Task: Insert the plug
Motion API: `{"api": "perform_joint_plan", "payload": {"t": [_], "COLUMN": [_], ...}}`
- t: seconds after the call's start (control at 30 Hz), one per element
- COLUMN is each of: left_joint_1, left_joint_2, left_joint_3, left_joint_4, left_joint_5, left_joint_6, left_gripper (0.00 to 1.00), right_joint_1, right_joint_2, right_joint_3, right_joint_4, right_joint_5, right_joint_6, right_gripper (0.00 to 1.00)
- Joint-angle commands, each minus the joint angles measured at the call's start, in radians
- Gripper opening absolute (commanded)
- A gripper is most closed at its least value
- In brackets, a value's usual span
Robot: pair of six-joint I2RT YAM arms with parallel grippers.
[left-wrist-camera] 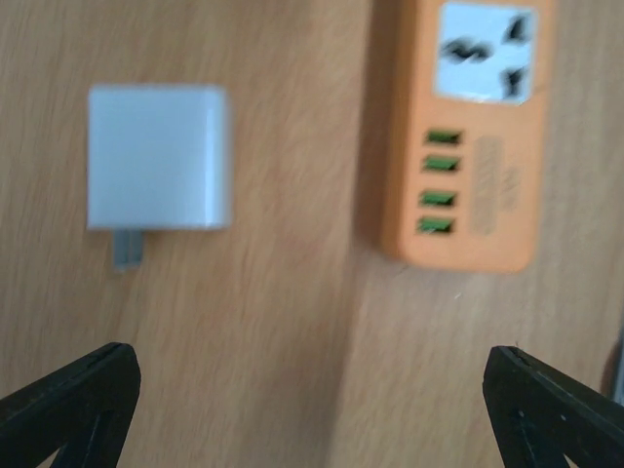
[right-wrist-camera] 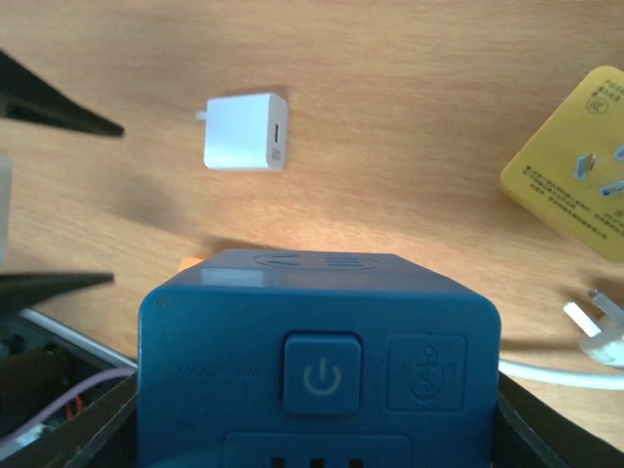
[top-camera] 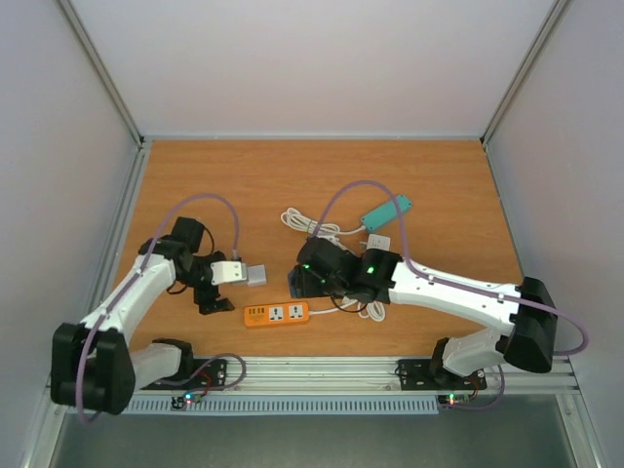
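The white plug (left-wrist-camera: 156, 161) lies flat on the wooden table, its prongs pointing toward my left gripper (left-wrist-camera: 312, 414). That gripper is open, and only bare wood shows between its black fingertips (left-wrist-camera: 68, 409). In the top view the plug (top-camera: 255, 274) sits just right of the left gripper (top-camera: 230, 285). An orange power strip (left-wrist-camera: 468, 136) (top-camera: 276, 314) lies beside the plug. My right gripper (right-wrist-camera: 317, 429) (top-camera: 310, 278) is shut on a blue socket block (right-wrist-camera: 317, 351) with a power button. The plug (right-wrist-camera: 244, 144) shows beyond the block.
A yellow adapter (right-wrist-camera: 575, 175) lies prongs-up at the right. Near it is a white corded plug (right-wrist-camera: 595, 327). A teal strip (top-camera: 386, 210) and a coiled white cable (top-camera: 310, 224) lie farther back. White walls enclose the table (top-camera: 439, 166) on three sides.
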Motion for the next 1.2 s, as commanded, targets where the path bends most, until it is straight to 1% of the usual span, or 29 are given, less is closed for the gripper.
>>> {"api": "perform_joint_plan", "payload": {"t": [0.0, 0.1, 0.27, 0.43, 0.47, 0.53, 0.63, 0.73, 0.8, 1.17], "left_joint_1": [0.147, 0.172, 0.174, 0.201, 0.229, 0.250, 0.258, 0.262, 0.264, 0.273], "left_joint_2": [0.121, 0.160, 0.132, 0.130, 0.139, 0.164, 0.181, 0.180, 0.184, 0.181], "left_joint_3": [0.029, 0.005, -0.048, -0.066, -0.060, -0.041, -0.027, -0.053, -0.066, -0.068], "left_joint_4": [0.023, 0.055, 0.100, 0.109, 0.110, 0.103, 0.101, 0.146, 0.146, 0.116], "left_joint_5": [0.059, 0.062, 0.064, 0.071, 0.078, 0.099, 0.117, 0.097, 0.092, 0.106], "left_joint_6": [0.151, 0.153, 0.131, 0.179, 0.183, 0.182, 0.163, 0.164, 0.179, 0.232], "left_gripper": [0.96, 0.94, 0.89, 0.90, 0.90, 0.90, 0.88, 0.88, 0.88, 0.87], "right_joint_1": [0.077, 0.122, 0.196, 0.260, 0.272, 0.289, 0.298, 0.299, 0.299, 0.291], "right_joint_2": [0.093, 0.163, 0.287, 0.429, 0.454, 0.500, 0.551, 0.597, 0.616, 0.677], "right_joint_3": [0.116, 0.176, 0.303, 0.451, 0.474, 0.513, 0.550, 0.575, 0.581, 0.620], "right_joint_4": [-0.200, -0.237, -0.294, -0.405, -0.418, -0.443, -0.448, -0.450, -0.449, -0.452], "right_joint_5": [0.144, 0.151, 0.182, 0.261, 0.271, 0.290, 0.290, 0.284, 0.287, 0.302], "right_joint_6": [0.060, 0.083, 0.123, 0.196, 0.206, 0.224, 0.240, 0.248, 0.249, 0.244], "right_gripper": [0.01, 0.01, 0.01, 0.01, 0.01, 0.01, 0.01, 0.01, 0.01, 0.02]}}
